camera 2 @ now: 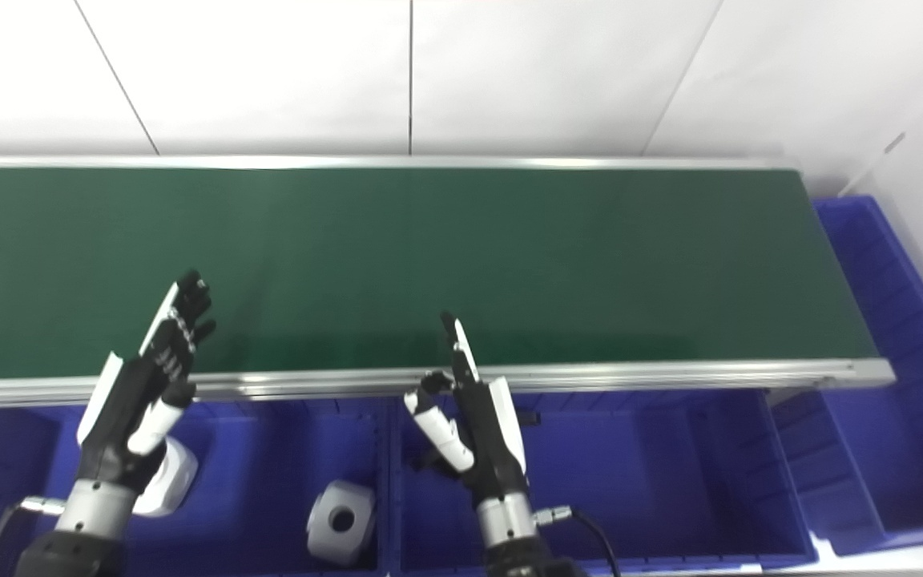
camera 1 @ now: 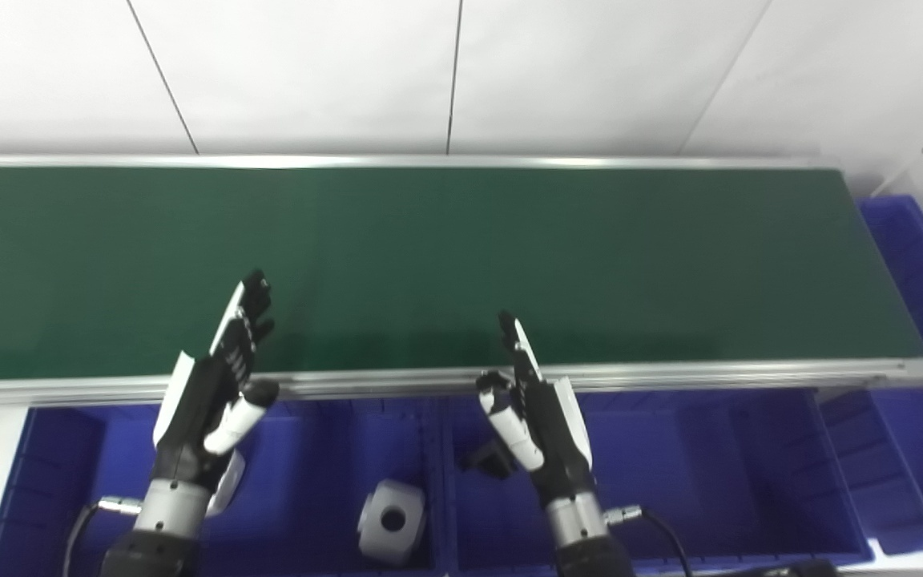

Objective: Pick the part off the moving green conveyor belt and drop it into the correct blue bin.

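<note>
Left hand (camera 1: 213,397): fingers spread, holding nothing, raised over belt's near rail | Right hand (camera 1: 532,409): same, empty | Green conveyor belt (camera 1: 429,256): bare | Grey-white part (camera 1: 392,521): in left blue bin (camera 1: 325,449) | Dark part (camera 1: 489,461): in middle blue bin (camera 1: 670,465)

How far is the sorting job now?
Done: two grey parts lie in the left blue bin, a dark part in the middle bin. In hand: nothing; left hand and right hand wait open. Left: the conveyor belt shows no part.

Matt green conveyor belt (camera 1: 461,264) in brushed metal rails (camera 1: 590,375); glossy blue plastic bins (camera 1: 710,473).
</note>
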Motion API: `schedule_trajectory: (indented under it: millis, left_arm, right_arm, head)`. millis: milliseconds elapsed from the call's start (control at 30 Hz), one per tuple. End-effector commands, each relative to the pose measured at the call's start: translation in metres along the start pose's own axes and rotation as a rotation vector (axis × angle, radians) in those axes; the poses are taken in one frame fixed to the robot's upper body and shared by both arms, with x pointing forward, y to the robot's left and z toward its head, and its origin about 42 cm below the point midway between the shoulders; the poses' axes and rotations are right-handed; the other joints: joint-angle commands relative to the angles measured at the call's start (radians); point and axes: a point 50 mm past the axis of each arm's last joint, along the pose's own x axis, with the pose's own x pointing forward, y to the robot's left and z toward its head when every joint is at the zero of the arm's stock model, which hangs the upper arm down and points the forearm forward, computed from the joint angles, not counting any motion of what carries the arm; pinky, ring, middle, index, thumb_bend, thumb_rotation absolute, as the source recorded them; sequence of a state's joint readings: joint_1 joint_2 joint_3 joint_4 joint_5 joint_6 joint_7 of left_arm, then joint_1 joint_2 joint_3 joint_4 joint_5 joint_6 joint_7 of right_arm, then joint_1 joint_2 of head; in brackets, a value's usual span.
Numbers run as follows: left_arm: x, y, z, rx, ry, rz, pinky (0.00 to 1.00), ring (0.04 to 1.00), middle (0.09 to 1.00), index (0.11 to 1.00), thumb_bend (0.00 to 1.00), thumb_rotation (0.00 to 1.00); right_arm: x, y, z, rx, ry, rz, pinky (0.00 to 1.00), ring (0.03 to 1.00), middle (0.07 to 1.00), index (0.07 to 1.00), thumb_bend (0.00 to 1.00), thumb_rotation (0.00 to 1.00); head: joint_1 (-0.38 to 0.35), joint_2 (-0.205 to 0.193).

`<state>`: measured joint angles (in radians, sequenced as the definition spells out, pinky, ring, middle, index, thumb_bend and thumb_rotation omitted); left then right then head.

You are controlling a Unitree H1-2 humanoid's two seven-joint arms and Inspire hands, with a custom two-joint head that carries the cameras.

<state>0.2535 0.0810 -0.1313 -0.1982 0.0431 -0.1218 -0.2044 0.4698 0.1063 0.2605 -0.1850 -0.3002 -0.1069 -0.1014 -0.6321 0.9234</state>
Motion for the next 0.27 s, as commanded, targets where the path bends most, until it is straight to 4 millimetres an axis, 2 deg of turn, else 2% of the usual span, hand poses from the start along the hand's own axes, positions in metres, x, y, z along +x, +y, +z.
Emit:
schedule_trajectory:
  millis: [0,233]
  left_arm:
    - [0.0,-0.002,0.014,0.003,-0.086,0.041,0.96,1.0,1.0,1.0,1.0,0.86]
    - [-0.004,-0.017,0.019,-0.035,-0.1,0.051,0.98,1.0,1.0,1.0,1.0,0.85]
  right_arm:
    - [0.0,0.013,0.014,0.052,-0.018,0.005,1.0,1.0,1.0,1.0,0.91,0.98]
    - [-0.013,-0.003,0.017,0.022,-0.047,-0.011,1.0,1.0,1.0,1.0,0.86,0.98]
  head:
    - [0.012,0.0]
    - [0.104,0.006]
